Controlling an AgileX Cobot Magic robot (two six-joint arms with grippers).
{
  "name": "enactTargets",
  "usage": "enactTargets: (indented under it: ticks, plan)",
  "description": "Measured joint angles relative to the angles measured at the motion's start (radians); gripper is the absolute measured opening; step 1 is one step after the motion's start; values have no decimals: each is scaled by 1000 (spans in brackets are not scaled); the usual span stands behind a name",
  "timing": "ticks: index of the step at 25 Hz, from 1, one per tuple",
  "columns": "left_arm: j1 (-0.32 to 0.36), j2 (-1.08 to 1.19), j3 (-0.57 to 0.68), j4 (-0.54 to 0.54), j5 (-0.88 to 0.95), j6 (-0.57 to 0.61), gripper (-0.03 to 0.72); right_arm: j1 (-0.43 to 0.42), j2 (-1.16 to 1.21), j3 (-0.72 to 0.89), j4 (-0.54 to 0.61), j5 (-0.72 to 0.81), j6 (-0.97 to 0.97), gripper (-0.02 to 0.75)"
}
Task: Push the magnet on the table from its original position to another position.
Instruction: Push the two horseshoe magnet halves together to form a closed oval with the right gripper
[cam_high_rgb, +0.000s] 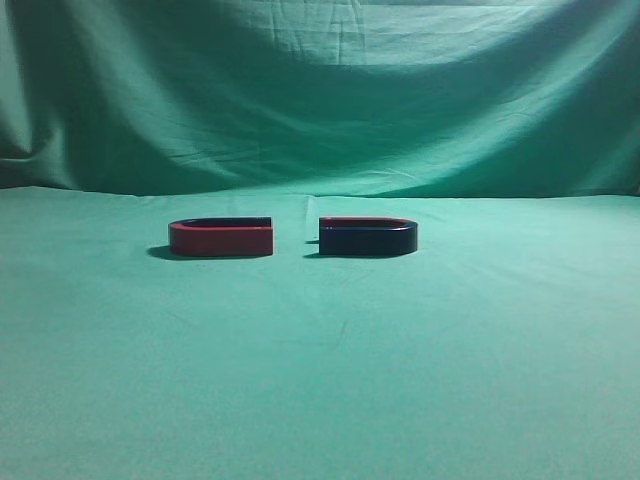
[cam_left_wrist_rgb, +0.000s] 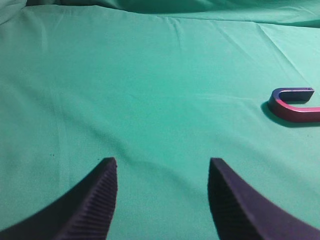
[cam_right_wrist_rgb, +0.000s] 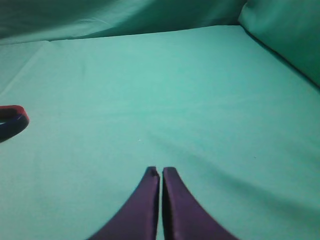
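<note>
The magnet (cam_high_rgb: 367, 237), navy-black in front with a red back arm, lies flat on the green-cloth table (cam_high_rgb: 320, 360) right of centre, its curved end to the right. Its curved end shows at the left edge of the right wrist view (cam_right_wrist_rgb: 12, 122). My right gripper (cam_right_wrist_rgb: 161, 171) is shut and empty over bare cloth, well to the right of the magnet. My left gripper (cam_left_wrist_rgb: 162, 162) is open and empty over bare cloth. Neither gripper shows in the exterior view.
A second U magnet with a red front (cam_high_rgb: 221, 237) lies just left of the task magnet, with a small gap between their open ends. It also shows at the right edge of the left wrist view (cam_left_wrist_rgb: 295, 105). Draped green backdrop (cam_high_rgb: 320, 90) rises behind.
</note>
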Motion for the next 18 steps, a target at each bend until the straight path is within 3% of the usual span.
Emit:
enactTargets:
  ticks: [18]
  plan:
    - [0,0,0,0,0,0,372,0,0,0,0,0,0,0]
